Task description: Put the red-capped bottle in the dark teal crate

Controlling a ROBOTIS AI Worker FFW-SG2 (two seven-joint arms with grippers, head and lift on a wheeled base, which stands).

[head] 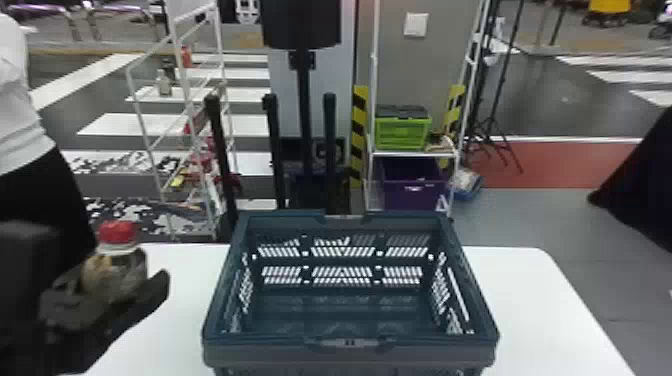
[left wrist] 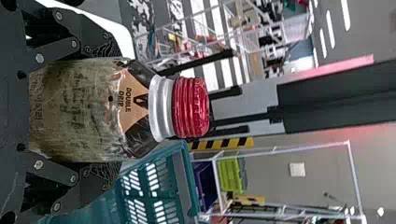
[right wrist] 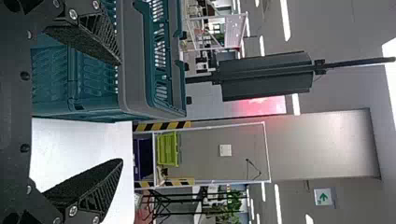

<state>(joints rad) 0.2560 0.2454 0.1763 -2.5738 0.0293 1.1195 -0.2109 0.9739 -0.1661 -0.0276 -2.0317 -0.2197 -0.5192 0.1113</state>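
At the head view's left side my left gripper (head: 127,295) is shut on the red-capped bottle (head: 116,265), which stands upright, left of the dark teal crate (head: 350,345) and apart from it. In the left wrist view the bottle (left wrist: 88,109) sits between the fingers of my left gripper (left wrist: 109,112), its red cap (left wrist: 190,107) facing away from the palm; the crate (left wrist: 187,186) lies beyond it. My right gripper (right wrist: 122,112) is open in the right wrist view, nothing held between its fingers, near the crate (right wrist: 130,70).
The crate stands on a white table (head: 530,300). Behind the table are a white rack (head: 412,154) with a green box (head: 402,132) and a purple bin (head: 412,192), another white rack (head: 187,90) at the left, and dark posts (head: 329,135).
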